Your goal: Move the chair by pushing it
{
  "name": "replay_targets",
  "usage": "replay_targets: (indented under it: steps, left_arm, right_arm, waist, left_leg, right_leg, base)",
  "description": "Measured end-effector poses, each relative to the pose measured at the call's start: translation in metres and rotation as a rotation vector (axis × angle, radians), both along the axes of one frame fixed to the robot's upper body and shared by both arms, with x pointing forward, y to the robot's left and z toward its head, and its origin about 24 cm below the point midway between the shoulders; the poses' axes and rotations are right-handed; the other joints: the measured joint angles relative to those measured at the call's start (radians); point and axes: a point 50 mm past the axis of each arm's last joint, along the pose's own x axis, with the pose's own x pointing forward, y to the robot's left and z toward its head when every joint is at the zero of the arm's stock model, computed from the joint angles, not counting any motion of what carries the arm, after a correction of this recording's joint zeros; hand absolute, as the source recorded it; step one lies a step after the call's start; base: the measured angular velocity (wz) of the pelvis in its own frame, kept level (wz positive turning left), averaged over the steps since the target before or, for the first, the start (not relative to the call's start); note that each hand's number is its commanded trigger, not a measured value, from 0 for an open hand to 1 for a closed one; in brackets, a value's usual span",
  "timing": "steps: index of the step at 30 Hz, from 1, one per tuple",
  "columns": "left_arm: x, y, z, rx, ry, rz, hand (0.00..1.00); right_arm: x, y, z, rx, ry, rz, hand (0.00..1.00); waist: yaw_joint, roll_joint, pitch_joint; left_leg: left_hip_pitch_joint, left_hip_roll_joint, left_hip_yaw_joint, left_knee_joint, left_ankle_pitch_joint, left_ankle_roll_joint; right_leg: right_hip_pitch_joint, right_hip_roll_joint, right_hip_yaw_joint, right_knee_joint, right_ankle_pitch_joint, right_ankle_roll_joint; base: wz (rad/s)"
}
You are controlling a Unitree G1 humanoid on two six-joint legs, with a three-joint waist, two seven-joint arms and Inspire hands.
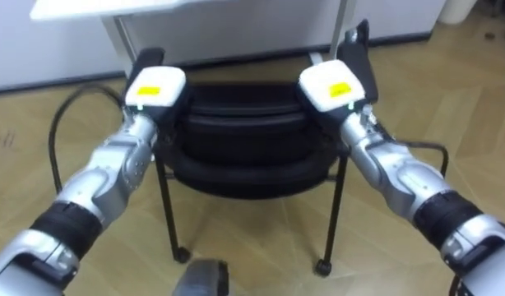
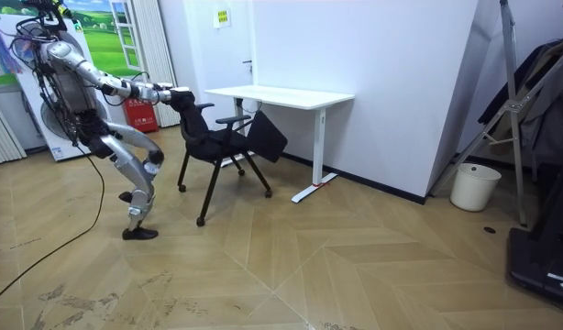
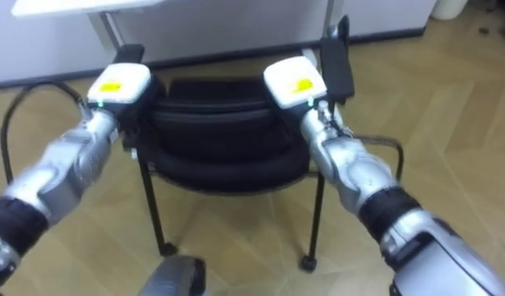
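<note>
Black mesh-backed office chair (image 1: pixel 244 140) stands on the pale herringbone wood floor (image 2: pixel 355 266), between the humanoid robot and a white rectangular tabletop (image 2: pixel 281 94) on white legs set against the white wall (image 2: pixel 382 82). The seat faces the tabletop and is just short of it. In the room view the robot stands at the left, leaning forward with one heel raised and both arms stretched out to the chair's back.

From the head camera, the curved black backrest (image 1: pixel 244 103) lies across the middle, with a black armrest (image 1: pixel 145 59) reaching forward on each side. The left hand (image 1: pixel 154 89) rests at the backrest's left top corner and the right hand (image 1: pixel 335 85) at its right top corner. The fingers lie beyond the white backs of the hands, so whether they clasp the frame or merely press it cannot be told.

The step in hand appears to be the push itself. It is best done with equal pressure from both hands, so the chair goes straight rather than slewing. The force should run level, not downward, since a push this high could tip the frame forward. Short steps would suit the small black castors (image 1: pixel 322 266), which may swivel. The armrests need watching as they near the tabletop's edge.
</note>
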Motion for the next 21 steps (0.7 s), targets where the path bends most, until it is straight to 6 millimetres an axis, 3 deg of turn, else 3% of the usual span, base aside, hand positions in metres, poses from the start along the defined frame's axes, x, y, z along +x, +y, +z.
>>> replay_targets:
  steps: [1, 3, 4, 5, 6, 7, 8, 10, 11, 14, 18, 21]
  left_arm:
    - [-0.001, -0.002, -0.001, -0.003, 0.001, -0.005, 1.0]
    - [-0.002, -0.002, -0.002, -0.002, 0.003, -0.005, 1.0]
    - [-0.001, -0.002, -0.002, 0.001, -0.002, -0.007, 1.0]
    - [0.0, -0.002, 0.0, 0.002, -0.012, -0.009, 1.0]
    - [0.0, -0.001, 0.002, 0.004, -0.019, -0.011, 1.0]
    - [0.002, -0.002, 0.005, 0.007, -0.031, -0.013, 1.0]
    - [0.004, -0.003, 0.009, 0.009, -0.046, -0.016, 1.0]
    - [0.006, -0.004, 0.011, 0.006, -0.067, -0.012, 1.0]
    - [0.007, -0.004, 0.014, 0.007, -0.073, -0.011, 1.0]
    - [0.011, -0.004, 0.02, 0.01, -0.09, -0.007, 1.0]
    - [0.01, -0.001, 0.022, 0.007, -0.098, -0.009, 1.0]
    - [0.007, 0.001, 0.021, -0.002, -0.098, -0.013, 1.0]
  right_arm:
    - [-0.001, 0.001, -0.001, 0.002, 0.003, 0.008, 1.0]
    - [0.0, 0.0, 0.0, 0.002, 0.0, 0.005, 1.0]
    - [0.0, -0.001, 0.001, 0.003, -0.003, 0.004, 1.0]
    - [0.0, -0.001, 0.001, 0.01, -0.012, 0.002, 1.0]
    - [0.001, 0.0, 0.002, 0.015, -0.019, 0.002, 1.0]
    - [0.001, 0.0, 0.003, 0.023, -0.029, -0.006, 1.0]
    - [0.003, -0.002, 0.006, 0.025, -0.046, -0.009, 1.0]
    - [0.005, -0.002, 0.011, 0.018, -0.067, -0.003, 1.0]
    - [0.006, -0.001, 0.013, 0.017, -0.076, 0.0, 1.0]
    - [0.008, 0.0, 0.016, 0.018, -0.087, -0.001, 1.0]
    - [0.009, 0.002, 0.019, 0.02, -0.095, 0.003, 1.0]
    - [0.008, 0.002, 0.017, 0.02, -0.088, 0.009, 1.0]
  waist:
    - [0.002, 0.004, 0.0033]
    - [0.005, 0.011, 0.0045]
    - [0.006, 0.012, 0.0038]
    - [0.006, 0.018, 0.0022]
    - [0.007, 0.019, 0.001]
    - [0.001, 0.022, -0.0055]
    - [-0.004, 0.021, -0.0119]
    - [0.003, 0.027, -0.0105]
    - [0.002, 0.03, -0.0133]
    - [-0.01, 0.023, -0.0151]
    - [-0.009, 0.022, -0.0137]
    - [0.006, 0.018, -0.0153]
  left_leg:
    - [0.004, 0.004, 0.015, -0.046, -0.047, 0.006]
    - [0.075, 0.002, 0.04, -0.351, -0.126, -0.01]
    - [0.105, 0.003, 0.045, -0.451, -0.136, -0.013]
    - [0.168, 0.001, 0.045, -0.635, -0.152, -0.019]
    - [0.194, -0.002, 0.047, -0.703, -0.185, -0.02]
    - [0.232, -0.019, 0.045, -0.78, -0.252, -0.025]
    - [0.257, -0.037, 0.043, -0.835, -0.272, -0.011]
    - [0.266, -0.05, 0.045, -0.868, -0.281, -0.003]
    - [0.266, -0.064, 0.044, -0.878, -0.295, 0.014]
    - [0.265, -0.086, 0.041, -0.879, -0.307, 0.033]
    - [0.262, -0.086, 0.043, -0.846, -0.332, 0.056]
    - [0.271, -0.086, 0.054, -0.805, -0.381, 0.064]
  right_leg:
    - [0.015, 0.0, 0.002, -0.002, -0.008, 0.015]
    - [0.022, 0.004, 0.004, -0.002, -0.014, 0.033]
    - [0.021, 0.006, 0.004, -0.001, -0.016, 0.035]
    - [0.021, 0.011, 0.004, -0.002, -0.019, 0.042]
    - [0.021, 0.012, 0.003, -0.003, -0.021, 0.046]
    - [0.011, 0.014, 0.006, -0.014, -0.017, 0.06]
    - [0.002, 0.017, 0.017, -0.031, -0.005, 0.08]
    - [-0.006, 0.025, 0.039, -0.056, 0.013, 0.096]
    - [-0.01, 0.028, 0.041, -0.062, 0.018, 0.102]
    - [-0.021, 0.028, 0.072, -0.061, 0.017, 0.112]
    - [-0.016, 0.024, 0.082, -0.046, 0.014, 0.117]
    - [-0.01, 0.003, 0.098, -0.02, -0.003, 0.117]
  base:
    - [-0.04]
    - [-0.07]
    - [-0.09]
    - [-0.07]
    - [0.0]
    - [0.15]
    - [0.07]
    - [-0.12]
    - [-0.03]
    - [0.04]
    - [-0.03]
    - [-0.22]
